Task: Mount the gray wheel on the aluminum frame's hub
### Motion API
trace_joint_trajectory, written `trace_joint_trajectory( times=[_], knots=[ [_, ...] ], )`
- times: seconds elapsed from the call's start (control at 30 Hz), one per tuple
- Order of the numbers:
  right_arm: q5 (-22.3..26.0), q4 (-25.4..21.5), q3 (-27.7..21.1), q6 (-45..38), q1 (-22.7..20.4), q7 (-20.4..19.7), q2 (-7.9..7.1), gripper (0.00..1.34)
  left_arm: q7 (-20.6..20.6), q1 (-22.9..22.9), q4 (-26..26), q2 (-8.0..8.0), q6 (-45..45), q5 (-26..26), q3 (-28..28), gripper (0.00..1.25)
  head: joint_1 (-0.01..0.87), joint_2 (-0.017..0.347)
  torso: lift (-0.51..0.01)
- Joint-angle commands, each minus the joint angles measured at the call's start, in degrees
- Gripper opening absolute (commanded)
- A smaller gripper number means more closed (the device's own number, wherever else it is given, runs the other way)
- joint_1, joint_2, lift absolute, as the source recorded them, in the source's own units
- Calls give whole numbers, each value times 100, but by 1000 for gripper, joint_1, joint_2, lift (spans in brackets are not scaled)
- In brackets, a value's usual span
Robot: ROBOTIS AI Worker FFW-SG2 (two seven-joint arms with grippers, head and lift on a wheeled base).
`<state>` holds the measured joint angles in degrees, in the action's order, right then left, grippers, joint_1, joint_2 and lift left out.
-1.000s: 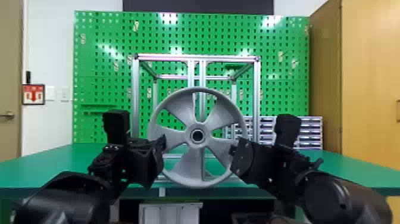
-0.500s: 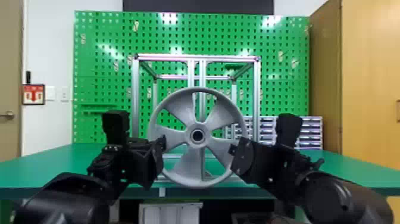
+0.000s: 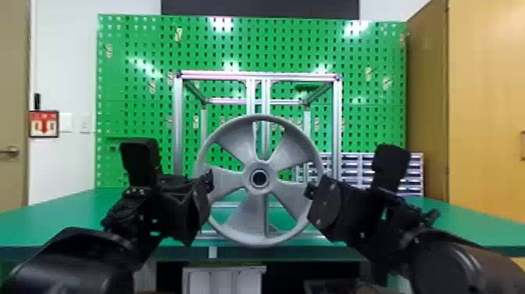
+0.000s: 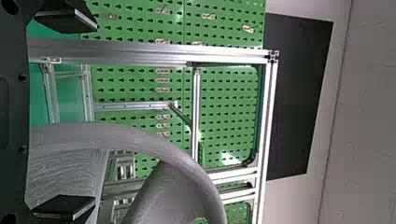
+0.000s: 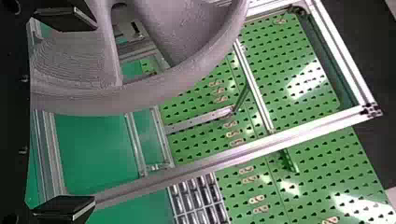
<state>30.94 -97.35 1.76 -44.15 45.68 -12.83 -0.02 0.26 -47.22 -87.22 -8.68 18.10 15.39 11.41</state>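
Gray wheel (image 3: 259, 189) upright, open spoked face toward the head camera, in front of the aluminum frame (image 3: 258, 75), low and roughly centered on its two middle uprights. Can't tell whether it is seated on the frame's hub. Round hole at wheel center looks dark.

Left gripper (image 3: 209, 181) at the wheel's left side, right gripper (image 3: 312, 189) at its right side, both a bit below center height. Left gripper released: fingers (image 4: 65, 207) spread wide, rim passing between them, one over the wheel's face area, the other outside the rim. Right gripper same, released, fingers (image 5: 65, 17) well apart, rim in the gap, one finger over the wheel, other out past the rim. Neither one clenched on it; can't tell if any finger touches lightly.

Frame stands on the green worktop (image 3: 70, 207), green pegboard (image 3: 234, 47) behind. Drawer unit (image 3: 371, 168) at back right of worktop, wooden cabinet (image 3: 484, 97) far right. Red sign (image 3: 44, 123) on wall at left
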Motion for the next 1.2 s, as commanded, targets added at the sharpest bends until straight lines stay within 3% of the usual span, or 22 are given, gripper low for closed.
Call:
trace_joint_trajectory(
  times=[0.0,0.2,0.57,0.87,1.17],
  knots=[
    [52,-487,-132,-6,-358,9,-33,1335,88,345,-577,-90,133,-71,-139,1250,-5,6,-499],
    [167,-988,-317,20,-885,0,-112,1335,255,942,-1280,-248,247,-80,-341,1250,-5,6,-499],
    [140,-1665,-361,179,-1711,0,-217,1335,255,1830,-1912,-441,353,-10,-623,1247,-5,6,-499],
    [8,-1805,-282,644,-2406,17,-305,1336,264,2516,-2273,-520,326,-98,-772,1244,-5,6,-499],
    [-422,-1823,-79,1339,-3249,70,-543,1336,220,3175,-2282,-538,-105,-230,-886,1243,-5,6,-499]
  ],
)
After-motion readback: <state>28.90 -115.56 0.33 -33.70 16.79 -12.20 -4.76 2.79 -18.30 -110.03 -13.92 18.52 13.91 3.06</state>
